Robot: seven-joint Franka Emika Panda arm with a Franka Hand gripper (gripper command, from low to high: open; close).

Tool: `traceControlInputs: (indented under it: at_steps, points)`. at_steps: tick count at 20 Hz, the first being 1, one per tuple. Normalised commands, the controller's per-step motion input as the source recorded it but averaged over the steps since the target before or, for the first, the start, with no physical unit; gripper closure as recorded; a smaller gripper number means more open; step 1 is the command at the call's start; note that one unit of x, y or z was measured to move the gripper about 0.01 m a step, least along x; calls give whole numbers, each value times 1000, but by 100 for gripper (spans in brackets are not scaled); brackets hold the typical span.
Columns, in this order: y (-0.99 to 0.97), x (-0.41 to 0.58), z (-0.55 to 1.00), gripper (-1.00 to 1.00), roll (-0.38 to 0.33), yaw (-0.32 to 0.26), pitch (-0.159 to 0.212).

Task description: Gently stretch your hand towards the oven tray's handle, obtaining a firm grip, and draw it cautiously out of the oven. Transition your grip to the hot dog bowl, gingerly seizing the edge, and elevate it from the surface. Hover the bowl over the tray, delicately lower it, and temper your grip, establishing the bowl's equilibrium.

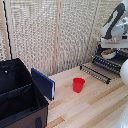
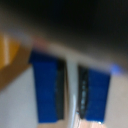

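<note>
The hot dog bowl (image 1: 108, 52), small and white with yellow food, is over the dark oven tray (image 1: 109, 62), which sticks out of the oven (image 1: 123, 54) at the exterior view's right. My gripper (image 1: 106, 46) comes down on the bowl from above. I cannot tell whether the bowl rests on the tray or hangs just over it. The wrist view is blurred: my gripper (image 2: 71, 94) has its blue finger pads (image 2: 47, 90) close on either side of the bowl's pale rim (image 2: 73, 70), shut on it. Yellow-orange food (image 2: 7, 55) shows beside them.
The oven's door flap (image 1: 95, 73) with its long bar lies open on the wooden table (image 1: 85, 107). A red cup (image 1: 78, 84) stands mid-table. A big black fabric crate (image 1: 17, 92) with a blue panel (image 1: 44, 82) beside it fills the exterior view's left. A white arm part (image 1: 124, 72) is at the right edge.
</note>
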Motion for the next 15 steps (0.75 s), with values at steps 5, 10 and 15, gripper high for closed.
traceControlInputs:
  at_steps: [5,10,15]
  points:
    - [-31,-23,241,-100,9,-24,-51]
    - [71,16,347,-100,9,-59,-17]
    - [126,69,361,-100,9,-74,0]
